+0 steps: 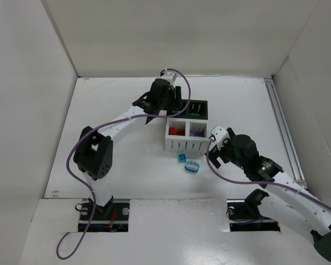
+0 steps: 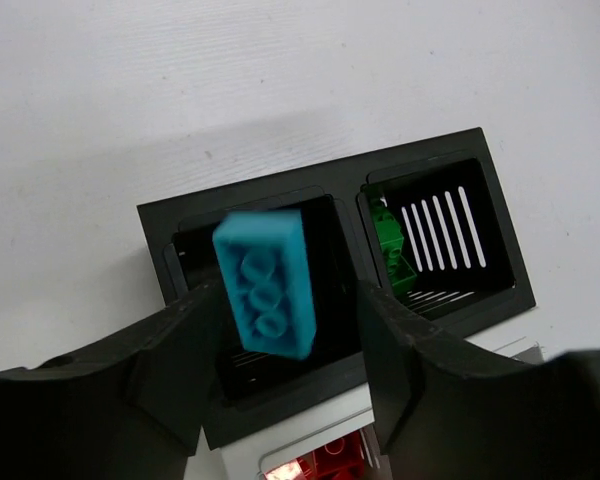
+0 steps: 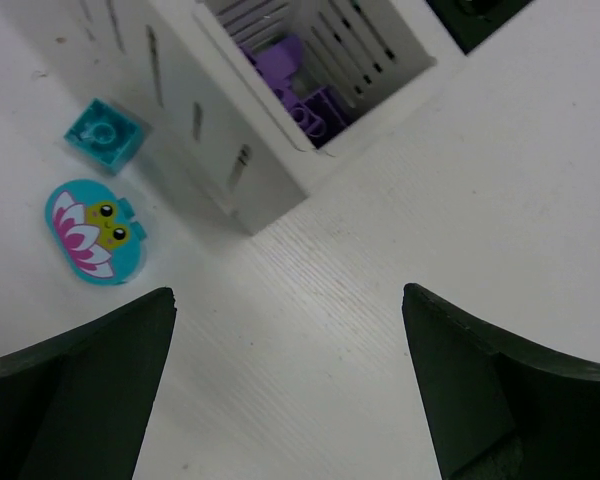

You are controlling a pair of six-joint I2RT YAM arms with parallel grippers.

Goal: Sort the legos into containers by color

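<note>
My left gripper (image 2: 288, 320) hangs over the left black container (image 2: 158, 232), jaws wide apart. A teal-blue lego (image 2: 265, 285) sits loose between them above that bin's opening, with a gap to the right finger. The right black container (image 2: 505, 262) holds green legos (image 2: 391, 245). Red legos (image 2: 332, 458) lie in the white container below. My right gripper (image 3: 290, 310) is open and empty over bare table beside the white container (image 3: 212, 125) holding purple legos (image 3: 302, 92). A small teal lego (image 3: 104, 133) and an oval teal piece (image 3: 94, 230) lie on the table.
In the top view the four containers (image 1: 186, 144) form a square block mid-table, my left gripper (image 1: 174, 106) at its far left and my right gripper (image 1: 216, 139) at its right. The small teal lego (image 1: 182, 158) and oval piece (image 1: 192, 166) lie just in front. White walls enclose the table.
</note>
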